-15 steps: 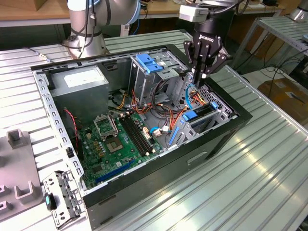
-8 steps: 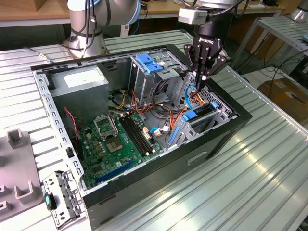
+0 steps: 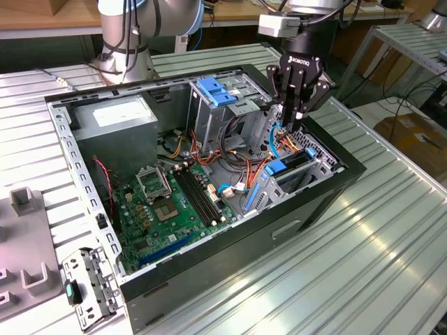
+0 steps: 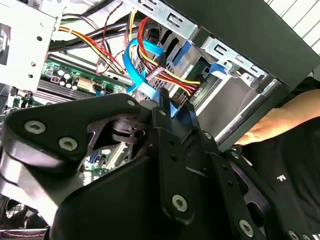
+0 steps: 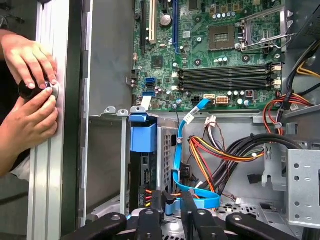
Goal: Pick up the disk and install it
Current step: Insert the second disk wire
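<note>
Exterior view: open computer case [image 3: 105, 230] on the table [image 3: 391, 230], motherboard [image 3: 171, 209] at its floor; tool [image 3: 297, 115] sits low over the drive cage [image 3: 293, 174] at the case's right end. Fingers partly open; can't pick out the disk among the cage's cables and blue rails.

My gripper [image 4: 167, 107] fills the foreground, black linkage w/ screws, tips down among the cables [image 4: 165, 75]: red/yellow/orange wires plus a blue flat cable [image 4: 135, 60]. Behind them a metal drive cage [image 4: 220, 60] w/ blue tabs, and green motherboard [image 4: 70, 80] past the linkage. A person's hand [image 4: 280, 120] rests beside the case wall [image 4: 240, 25].
</note>
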`<state>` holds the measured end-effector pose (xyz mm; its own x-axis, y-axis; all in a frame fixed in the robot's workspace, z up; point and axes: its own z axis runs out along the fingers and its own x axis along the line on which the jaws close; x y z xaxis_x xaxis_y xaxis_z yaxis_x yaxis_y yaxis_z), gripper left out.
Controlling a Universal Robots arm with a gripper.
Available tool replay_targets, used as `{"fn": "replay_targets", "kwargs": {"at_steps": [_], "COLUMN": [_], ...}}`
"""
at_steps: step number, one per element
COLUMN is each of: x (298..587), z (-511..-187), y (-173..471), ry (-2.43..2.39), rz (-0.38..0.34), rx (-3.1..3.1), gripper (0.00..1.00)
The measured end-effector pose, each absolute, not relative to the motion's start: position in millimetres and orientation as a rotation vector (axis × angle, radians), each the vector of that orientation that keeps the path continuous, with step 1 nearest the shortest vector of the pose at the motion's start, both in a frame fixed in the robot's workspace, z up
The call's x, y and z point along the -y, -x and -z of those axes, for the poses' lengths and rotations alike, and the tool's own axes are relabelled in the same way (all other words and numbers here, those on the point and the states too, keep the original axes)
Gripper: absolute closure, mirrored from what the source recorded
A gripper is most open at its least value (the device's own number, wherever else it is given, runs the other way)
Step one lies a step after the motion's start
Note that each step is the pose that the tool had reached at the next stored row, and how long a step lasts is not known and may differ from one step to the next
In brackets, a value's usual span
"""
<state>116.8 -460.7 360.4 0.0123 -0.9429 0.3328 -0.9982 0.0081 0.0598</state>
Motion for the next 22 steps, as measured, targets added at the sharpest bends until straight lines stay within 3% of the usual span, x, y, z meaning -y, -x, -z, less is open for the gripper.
{"fn": "replay_targets", "kwargs": {"at_steps": [1, 3, 4, 22], "x": [461, 461, 461, 464], "z": [-360, -360, -360, -360], "y": [-117, -117, -117, -103], "ry": [-2.014, -2.014, -2.014, -2.017], "rz": [-0.284, -0.284, -0.284, -0.285], "rx": [2.009, 2.009, 2.009, 2.013], "gripper": [0.78, 0.78, 0.84, 0.84]}}
